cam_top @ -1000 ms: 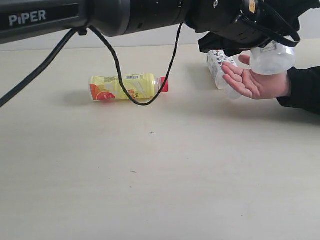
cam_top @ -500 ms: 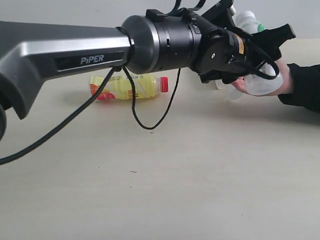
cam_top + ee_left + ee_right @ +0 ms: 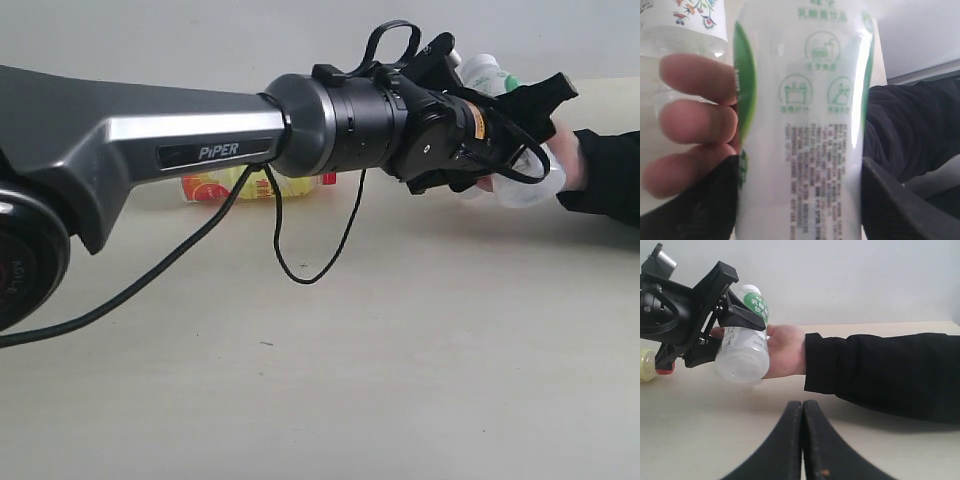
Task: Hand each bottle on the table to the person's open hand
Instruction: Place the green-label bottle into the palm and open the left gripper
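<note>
We see only a strip of the yellow bottle (image 3: 212, 186) behind the left arm (image 3: 150, 140). The person's hand (image 3: 572, 155) is mostly covered by the whitish bottle (image 3: 800, 130), whose ends the left wrist view crops and whose blurred small print we cannot read.
</note>
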Motion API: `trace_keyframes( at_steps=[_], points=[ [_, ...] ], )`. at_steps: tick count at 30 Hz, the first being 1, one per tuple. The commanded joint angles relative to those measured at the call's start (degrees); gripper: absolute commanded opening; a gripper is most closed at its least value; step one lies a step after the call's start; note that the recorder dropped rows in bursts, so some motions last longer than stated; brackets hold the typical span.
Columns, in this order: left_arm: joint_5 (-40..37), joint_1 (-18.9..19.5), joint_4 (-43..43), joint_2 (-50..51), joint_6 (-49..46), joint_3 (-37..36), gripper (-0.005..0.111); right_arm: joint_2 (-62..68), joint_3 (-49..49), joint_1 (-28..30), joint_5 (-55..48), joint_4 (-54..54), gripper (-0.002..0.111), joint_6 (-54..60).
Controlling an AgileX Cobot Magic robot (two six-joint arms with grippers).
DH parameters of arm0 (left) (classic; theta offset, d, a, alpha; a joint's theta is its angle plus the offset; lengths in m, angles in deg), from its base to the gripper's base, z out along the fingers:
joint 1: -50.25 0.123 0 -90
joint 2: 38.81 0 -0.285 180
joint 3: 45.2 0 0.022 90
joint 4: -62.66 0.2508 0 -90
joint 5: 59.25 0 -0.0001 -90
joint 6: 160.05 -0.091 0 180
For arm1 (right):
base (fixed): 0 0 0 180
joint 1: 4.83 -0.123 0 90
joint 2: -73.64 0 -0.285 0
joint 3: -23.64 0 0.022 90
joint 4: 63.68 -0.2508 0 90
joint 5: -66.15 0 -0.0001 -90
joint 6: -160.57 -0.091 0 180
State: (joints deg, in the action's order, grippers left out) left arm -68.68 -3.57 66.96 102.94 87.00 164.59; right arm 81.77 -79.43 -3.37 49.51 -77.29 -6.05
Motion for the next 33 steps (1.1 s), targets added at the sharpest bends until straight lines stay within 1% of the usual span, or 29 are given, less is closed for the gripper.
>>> trace_keyframes(
  at_steps=[1, 16, 18, 23, 25, 28, 33],
  points=[
    [1.5, 0.5, -0.2, -0.3, 0.7, 0.2, 0.003, -0.3, 0.3, 0.3, 0.4, 0.2, 0.0, 0.1],
    [1.4, 0.6, -0.2, -0.3, 0.7, 0.2, 0.004, -0.3, 0.3, 0.3, 0.4, 0.2, 0.0, 0.1],
    [1.4, 0.6, -0.2, -0.3, 0.7, 0.2, 0.01, -0.3, 0.3, 0.3, 0.4, 0.2, 0.0, 0.1],
    [0.5, 0.6, -0.2, -0.3, 0.7, 0.2, 0.045, -0.3, 0.3, 0.3, 0.4, 0.2, 0.0, 0.1],
    [-0.1, 0.6, -0.2, -0.3, 0.7, 0.2, 0.055, -0.3, 0.3, 0.3, 0.4, 0.2, 0.0, 0.1],
    [-0.9, 0.6, -0.2, -0.3, 0.7, 0.2, 0.061, -0.3, 0.3, 0.3, 0.4, 0.2, 0.0, 0.1],
    [-0.9, 0.6, -0.2, -0.3, 0.7, 0.2, 0.061, -0.3, 0.3, 0.3, 0.4, 0.2, 0.0, 0.1]
  ],
)
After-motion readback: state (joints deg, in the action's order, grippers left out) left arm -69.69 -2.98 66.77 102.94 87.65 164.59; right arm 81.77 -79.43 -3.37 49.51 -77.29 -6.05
